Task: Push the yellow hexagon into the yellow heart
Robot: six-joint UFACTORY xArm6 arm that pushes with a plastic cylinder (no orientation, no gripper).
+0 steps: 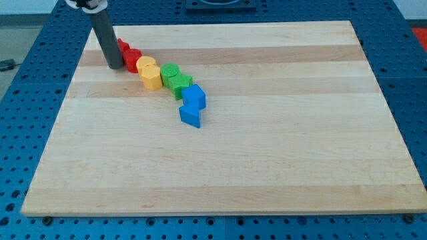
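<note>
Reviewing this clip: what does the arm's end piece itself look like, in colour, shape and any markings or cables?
My tip ends a straight, smooth, dark grey round rod. At the view's top the rod enters a white collar with a dark ring. No cables, markings or labels show on it. The rest of the arm is out of frame.

A laboratory robot workcell is indicated by a pale wooden board laid on a blue perforated metal table, with a dark rod mounted above at far left.
</note>
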